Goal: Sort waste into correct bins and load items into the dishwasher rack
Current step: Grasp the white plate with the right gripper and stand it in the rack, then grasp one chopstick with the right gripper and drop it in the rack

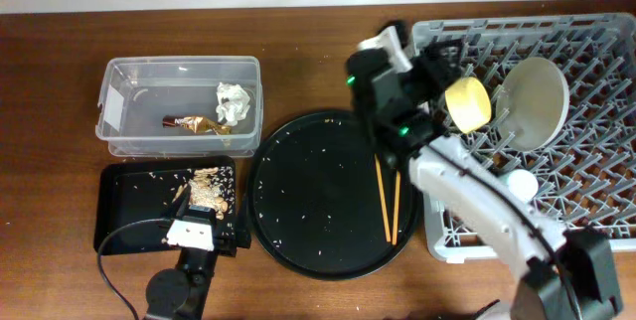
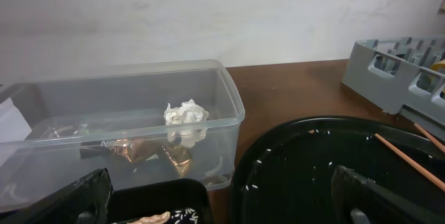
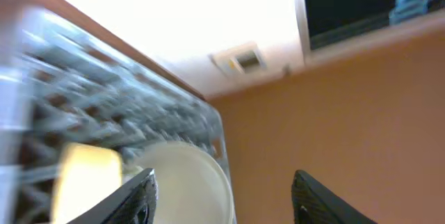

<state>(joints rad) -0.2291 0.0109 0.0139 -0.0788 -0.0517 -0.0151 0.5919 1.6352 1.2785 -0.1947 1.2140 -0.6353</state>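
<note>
1. Left gripper (image 1: 194, 229) hangs at the near left, over the near edge of the shallow black tray (image 1: 124, 206). Its jaws are spread wide and hold nothing.
2. Food scraps (image 1: 206, 193) are heaped in that tray's right half. Loose crumbs dot the round black tray (image 1: 298, 191), judged leftovers.
3. Chopsticks (image 1: 388, 201) lie side by side on the round tray's right part, just beside the dishwasher rack (image 1: 596, 42), not yet loaded.
4. A pale cup (image 1: 517, 183) shows in the rack. The arm covers much near it, and no pink cup could be found.
5. Clear tub (image 1: 119, 72), far left, holds the tissue (image 1: 234, 101) and wrapper (image 1: 194, 121).
6. In the rack, the plate (image 1: 537, 101) stands on edge among the pegs, likely to drain. The yellow bowl (image 1: 467, 103) is just left of it.
7. Right gripper (image 3: 224, 179) is over the rack's far left, near the bowl. Its jaws are wide and empty, but the view is blurred and tilted.
</note>
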